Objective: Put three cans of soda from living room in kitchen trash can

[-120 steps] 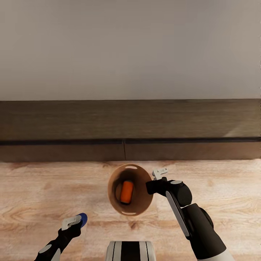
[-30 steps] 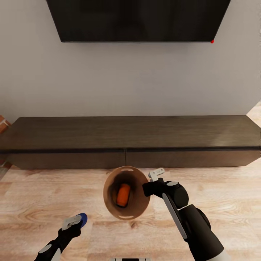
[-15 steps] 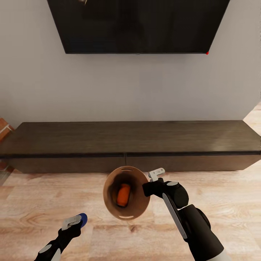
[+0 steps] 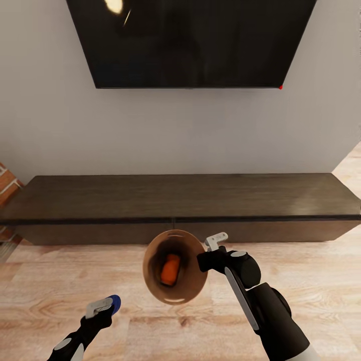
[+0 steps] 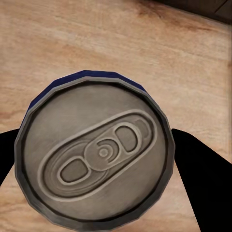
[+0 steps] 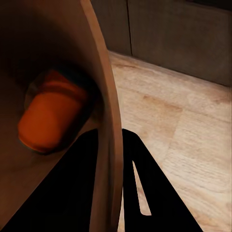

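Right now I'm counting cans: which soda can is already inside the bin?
The orange soda can, lying in the trash can gripped by the right gripper. The blue soda can is in the left gripper.

Even soft light; lamp glare on dark screen (image 4: 114, 6); wrist close-ups soft, heavily shadowed.

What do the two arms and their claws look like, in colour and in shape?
Both arms are glossy black with rounded segments. The right arm is thick, with a pale grey stripe along the forearm and a grey cap on the wrist joint; the right claw is light grey. The left arm looks slimmer, with pale grey patches, and the left claw is light grey too.
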You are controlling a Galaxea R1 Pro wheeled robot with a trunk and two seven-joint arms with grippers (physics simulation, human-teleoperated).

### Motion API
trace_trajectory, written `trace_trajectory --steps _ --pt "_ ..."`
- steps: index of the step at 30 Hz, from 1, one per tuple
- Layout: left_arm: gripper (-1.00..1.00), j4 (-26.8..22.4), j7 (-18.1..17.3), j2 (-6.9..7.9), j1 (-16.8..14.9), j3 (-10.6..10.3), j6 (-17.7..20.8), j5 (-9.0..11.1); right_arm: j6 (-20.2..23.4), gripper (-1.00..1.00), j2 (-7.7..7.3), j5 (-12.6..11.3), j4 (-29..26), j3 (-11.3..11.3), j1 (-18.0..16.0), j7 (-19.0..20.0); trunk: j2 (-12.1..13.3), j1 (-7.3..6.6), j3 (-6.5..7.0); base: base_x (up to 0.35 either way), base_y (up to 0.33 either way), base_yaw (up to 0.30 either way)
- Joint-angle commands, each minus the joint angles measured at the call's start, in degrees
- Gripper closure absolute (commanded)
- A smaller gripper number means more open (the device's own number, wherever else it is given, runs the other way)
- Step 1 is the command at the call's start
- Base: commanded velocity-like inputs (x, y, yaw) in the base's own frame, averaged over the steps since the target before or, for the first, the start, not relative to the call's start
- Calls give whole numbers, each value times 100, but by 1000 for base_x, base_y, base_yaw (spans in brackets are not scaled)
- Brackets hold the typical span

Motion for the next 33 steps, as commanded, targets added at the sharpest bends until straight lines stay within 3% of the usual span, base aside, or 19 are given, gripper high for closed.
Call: trace_trajectory --steps 1,33 --pt "100 0 1 0 0 -3 0 -2 3 100 1 -133 -2 2 -1 34 42 -23 28 0 0 0" --pt "100 -2 -2 0 0 -8 8 -2 1 100 1 -133 -2 2 -1 34 1325 -726 897 0 0 0"
